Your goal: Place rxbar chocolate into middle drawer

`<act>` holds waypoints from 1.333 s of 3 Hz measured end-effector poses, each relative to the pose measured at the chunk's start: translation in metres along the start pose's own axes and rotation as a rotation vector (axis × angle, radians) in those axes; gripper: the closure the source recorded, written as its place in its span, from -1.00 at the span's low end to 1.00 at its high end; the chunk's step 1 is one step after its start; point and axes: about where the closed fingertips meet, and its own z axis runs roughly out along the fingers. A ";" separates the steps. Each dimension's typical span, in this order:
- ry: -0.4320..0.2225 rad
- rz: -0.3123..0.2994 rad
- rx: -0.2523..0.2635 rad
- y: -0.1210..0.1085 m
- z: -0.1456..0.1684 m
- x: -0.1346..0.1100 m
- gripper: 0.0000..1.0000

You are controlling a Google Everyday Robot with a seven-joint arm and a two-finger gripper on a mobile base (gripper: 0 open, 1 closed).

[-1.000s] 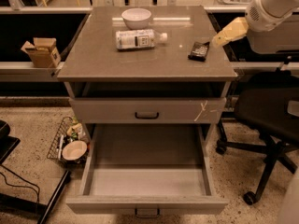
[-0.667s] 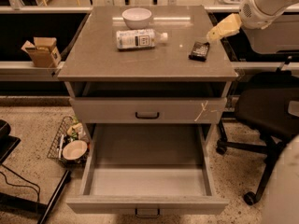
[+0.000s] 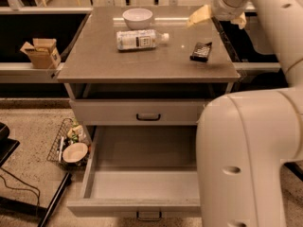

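Middle drawer (image 3: 142, 186) already open and bare; rxbar chocolate (image 3: 200, 51) lies ungrasped on the cabinet top (image 3: 94, 60); gripper (image 3: 201, 16) hovers just behind it, opening cannot be told; 2 steps remain, grasp and placement.

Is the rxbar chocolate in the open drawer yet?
No, the rxbar chocolate lies on the tabletop right of the plastic bottle, with the gripper beyond it near the far edge.

Warm overhead glare streaks the tabletop (image 3: 99, 56) beside the far-right jaws.
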 end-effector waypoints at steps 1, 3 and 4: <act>0.046 0.085 0.078 0.007 0.018 -0.006 -1.00; 0.181 0.242 0.194 0.003 0.057 0.024 -1.00; 0.211 0.294 0.196 0.001 0.071 0.034 -1.00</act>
